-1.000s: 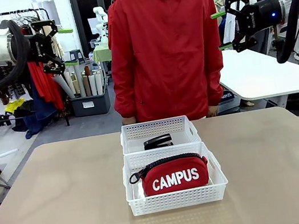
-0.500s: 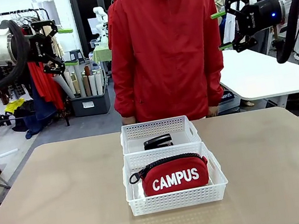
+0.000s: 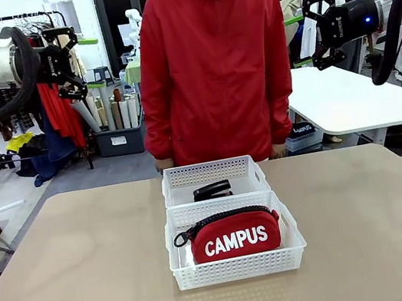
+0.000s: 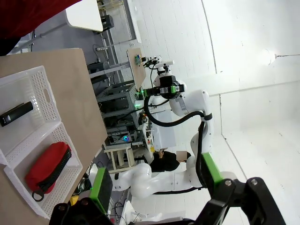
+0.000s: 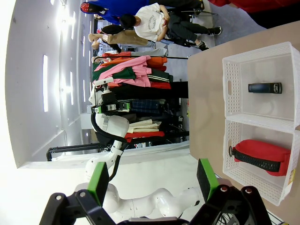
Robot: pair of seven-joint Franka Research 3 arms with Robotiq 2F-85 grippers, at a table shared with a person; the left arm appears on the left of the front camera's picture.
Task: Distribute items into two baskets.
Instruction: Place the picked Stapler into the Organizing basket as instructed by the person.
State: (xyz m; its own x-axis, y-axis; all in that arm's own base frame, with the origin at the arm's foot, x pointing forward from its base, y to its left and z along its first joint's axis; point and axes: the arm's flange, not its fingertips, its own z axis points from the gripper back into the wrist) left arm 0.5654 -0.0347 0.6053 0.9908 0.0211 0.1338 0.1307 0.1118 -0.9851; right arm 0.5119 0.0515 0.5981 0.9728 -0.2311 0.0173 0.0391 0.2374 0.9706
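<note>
Near basket (image 3: pixel 239 264), table centre: red CAMPUS pouch (image 3: pixel 234 235) inside. Far basket (image 3: pixel 213 175), touching at 12 o'clock: black stapler (image 3: pixel 212 190) inside. Left gripper (image 3: pixel 91 61), 10 o'clock, raised, released, empty. Right gripper (image 3: pixel 294 42), 2 o'clock, raised, released, empty. Person (image 3: pixel 209 63) at far edge

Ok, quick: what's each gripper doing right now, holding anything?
Left gripper: open, empty, raised well above the table.
Right gripper: open, empty, raised well above the table.
</note>
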